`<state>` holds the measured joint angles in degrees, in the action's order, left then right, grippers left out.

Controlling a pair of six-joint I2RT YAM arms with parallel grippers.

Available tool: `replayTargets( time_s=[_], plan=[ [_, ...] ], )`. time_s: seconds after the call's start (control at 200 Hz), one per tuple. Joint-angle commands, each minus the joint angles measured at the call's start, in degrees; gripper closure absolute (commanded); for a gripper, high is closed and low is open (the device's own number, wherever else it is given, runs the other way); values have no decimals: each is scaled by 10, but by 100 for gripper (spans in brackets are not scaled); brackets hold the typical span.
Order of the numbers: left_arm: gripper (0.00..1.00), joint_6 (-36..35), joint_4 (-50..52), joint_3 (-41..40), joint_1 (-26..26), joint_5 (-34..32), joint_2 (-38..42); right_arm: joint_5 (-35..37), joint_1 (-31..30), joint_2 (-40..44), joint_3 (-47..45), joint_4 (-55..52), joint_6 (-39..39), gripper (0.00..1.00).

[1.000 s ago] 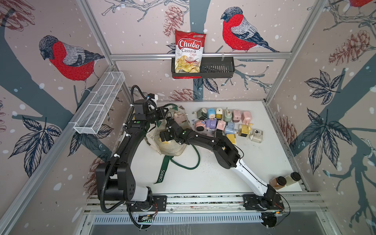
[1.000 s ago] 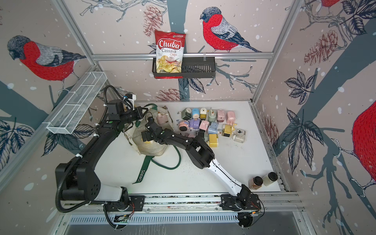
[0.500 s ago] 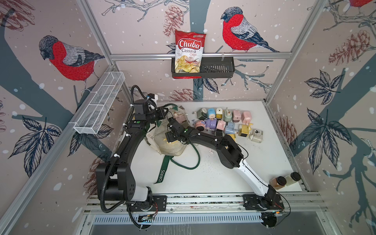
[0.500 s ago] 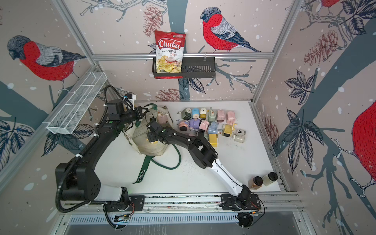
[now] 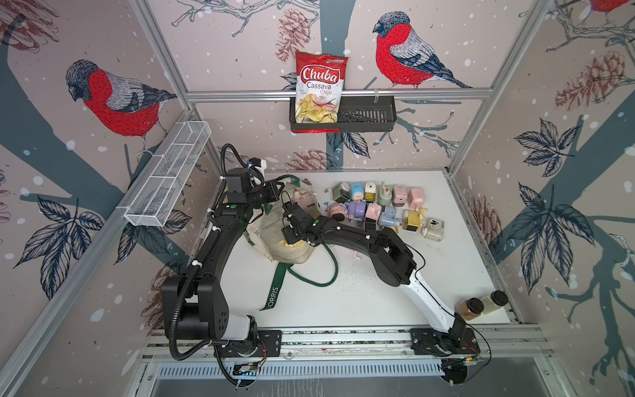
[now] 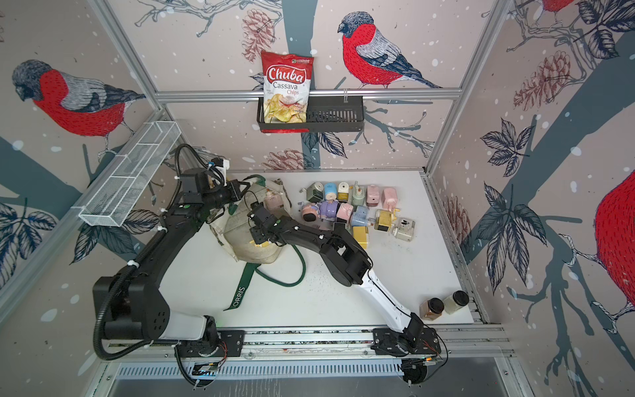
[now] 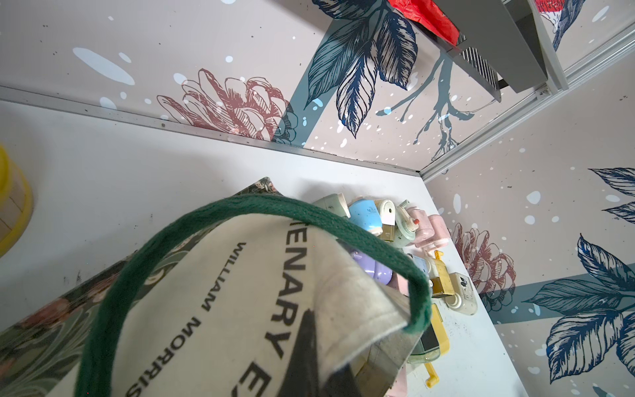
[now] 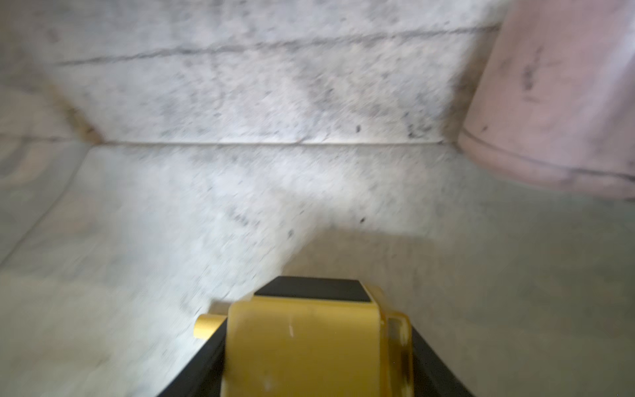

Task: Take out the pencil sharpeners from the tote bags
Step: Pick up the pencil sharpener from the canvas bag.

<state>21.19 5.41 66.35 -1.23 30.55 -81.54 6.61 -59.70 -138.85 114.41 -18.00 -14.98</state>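
The cream tote bag [image 5: 295, 252] [image 6: 252, 252] lies at the table's left-middle with its mouth propped open. My left gripper [image 5: 279, 193] [image 7: 319, 371] is shut on the bag's canvas rim [image 7: 354, 309] beside the green handle [image 7: 144, 254]. Inside the bag mouth my right gripper [image 5: 290, 240] [image 8: 314, 361] is shut on a yellow pencil sharpener [image 8: 302, 347], one black finger on each side. A pink sharpener [image 8: 556, 96] [image 5: 302, 199] lies deeper in the bag. Several pastel pencil sharpeners [image 5: 378, 206] [image 6: 357, 209] stand grouped on the table to the right of the bag.
A green strap [image 5: 275, 292] trails from the bag toward the front edge. Two brown-lidded jars [image 5: 477, 306] stand at the front right corner. A chips bag [image 5: 319, 92] sits in a black wall basket, and a white wire shelf [image 5: 168, 175] hangs on the left wall.
My right gripper has closed from wide open onto the yellow sharpener inside the bag, shifting slightly toward the front. The left gripper has kept its hold on the bag.
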Motion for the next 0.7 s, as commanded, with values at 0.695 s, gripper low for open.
replayTargets(
  time_s=[0.695],
  plan=[
    [100,8,-22,-4,0,-15,-22,12,-50,367,-334,116,57,48]
  ],
)
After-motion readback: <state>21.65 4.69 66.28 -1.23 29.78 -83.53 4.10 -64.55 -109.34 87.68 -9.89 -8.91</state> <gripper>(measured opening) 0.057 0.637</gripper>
